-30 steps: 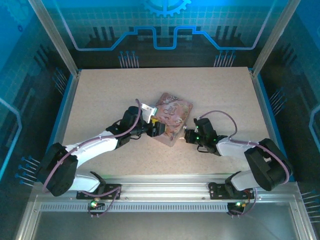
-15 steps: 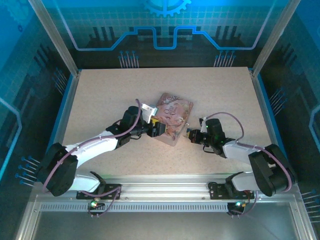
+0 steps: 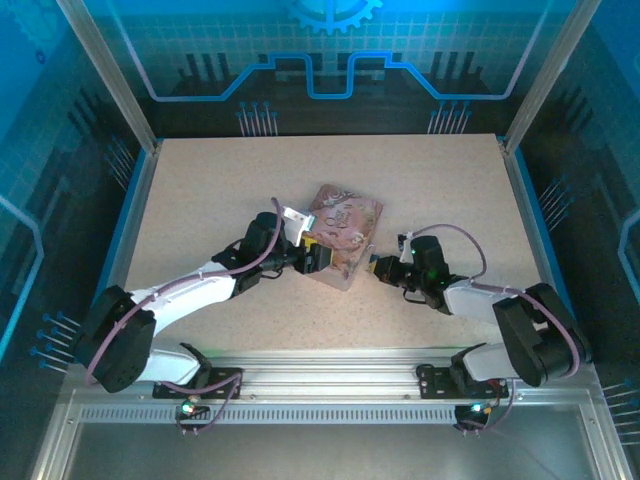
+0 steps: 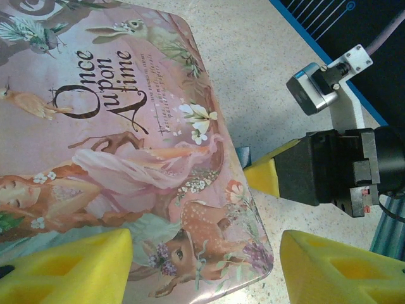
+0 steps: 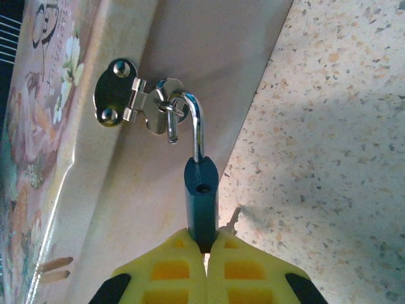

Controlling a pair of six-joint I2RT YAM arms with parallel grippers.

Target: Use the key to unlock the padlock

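Your top camera looks down from above and behind the arm bases onto the whole bench. Your left wrist camera sits close over the pink tin — the right wrist camera closer still, facing the padlock on its side wall. All three share that tin.

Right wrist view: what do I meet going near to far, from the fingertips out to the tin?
Yellow-padded right gripper, shut on the lock → small bluish dark padlock → its silvery curved shackle → small silvery metal hasp plate → side wall of the pink picture-printed rectangular tin.
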